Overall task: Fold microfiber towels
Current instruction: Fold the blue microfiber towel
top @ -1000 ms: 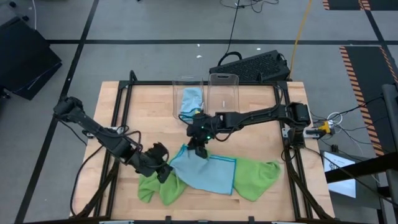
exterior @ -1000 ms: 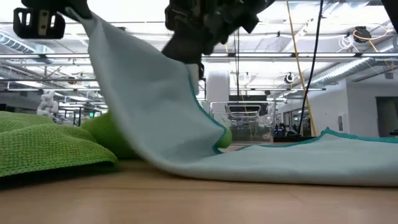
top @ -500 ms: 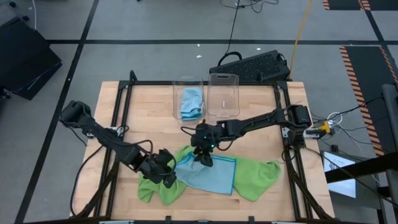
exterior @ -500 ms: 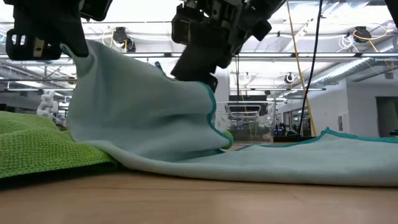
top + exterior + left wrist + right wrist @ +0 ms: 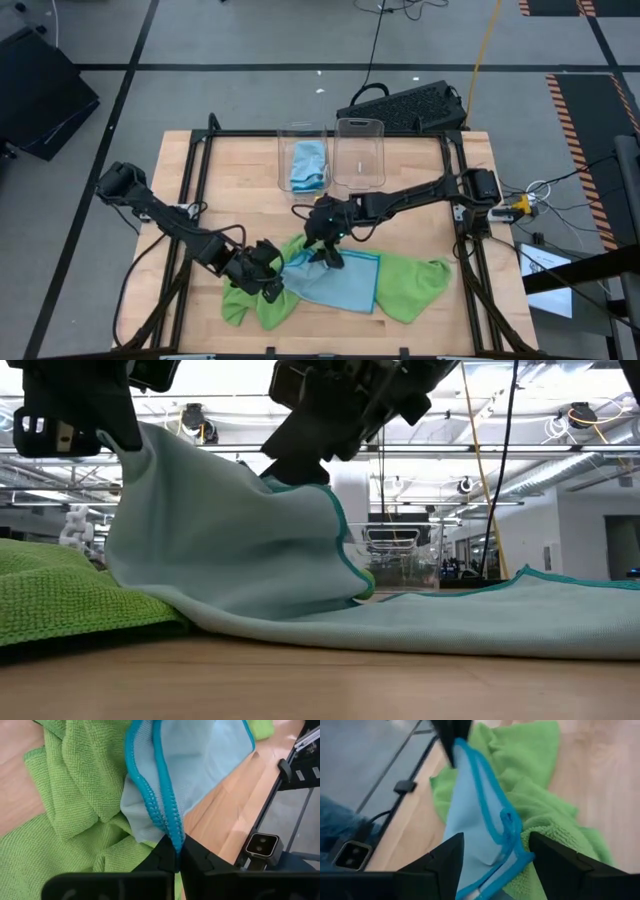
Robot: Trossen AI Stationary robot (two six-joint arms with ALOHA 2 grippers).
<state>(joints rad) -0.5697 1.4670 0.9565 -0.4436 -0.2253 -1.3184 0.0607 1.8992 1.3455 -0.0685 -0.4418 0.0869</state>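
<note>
Floor: grey, dark seams (image 5: 250, 40)
Hazard stripes: orange-black, 2 o'clock (image 5: 585, 95)
Cable: yellow, 1 o'clock (image 5: 485, 40)
Case: black, 10 o'clock (image 5: 35, 95)
Ceiling: pipes, strip lights (image 5: 560, 455)
Column: white, centre (image 5: 352, 500)

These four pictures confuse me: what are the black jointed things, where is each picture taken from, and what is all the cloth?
They are two robot arms at a wooden table, each ending in a two-finger gripper. One picture looks straight down from above, one looks level across the tabletop, and two come from cameras on the arms' wrists.

On the table lie lime green towels with a light blue towel over them. Behind stand two clear bins; one holds another blue towel.

The left gripper is shut on the light blue towel's corner, pinching its darker hem. The right gripper is above the same towel with its fingers spread; the hem lies between them, not clamped. The towel hangs raised between the two arms, partly doubled over.
</note>
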